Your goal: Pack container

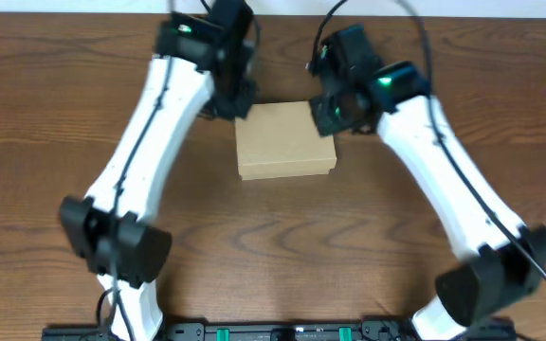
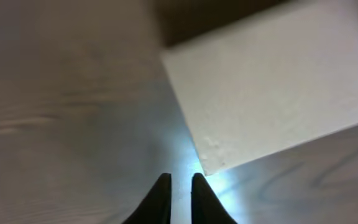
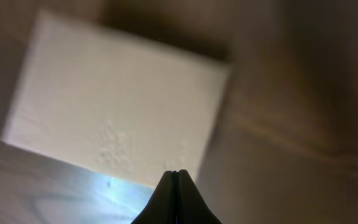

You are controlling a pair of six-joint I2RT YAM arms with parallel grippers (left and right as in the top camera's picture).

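Observation:
The container (image 1: 285,140) is a plain tan cardboard box with its lid down, lying on the wooden table in the middle. My left gripper (image 1: 229,102) is at its far left corner. In the left wrist view the fingertips (image 2: 179,178) are a narrow gap apart with nothing between them, just beside the box corner (image 2: 272,81). My right gripper (image 1: 336,112) is at the box's far right corner. In the right wrist view its fingers (image 3: 178,173) are pressed together and empty, at the edge of the box top (image 3: 117,99).
The brown wooden table (image 1: 64,142) extends left, right and in front of the box. Both white arms reach in from the near edge. No other loose items show.

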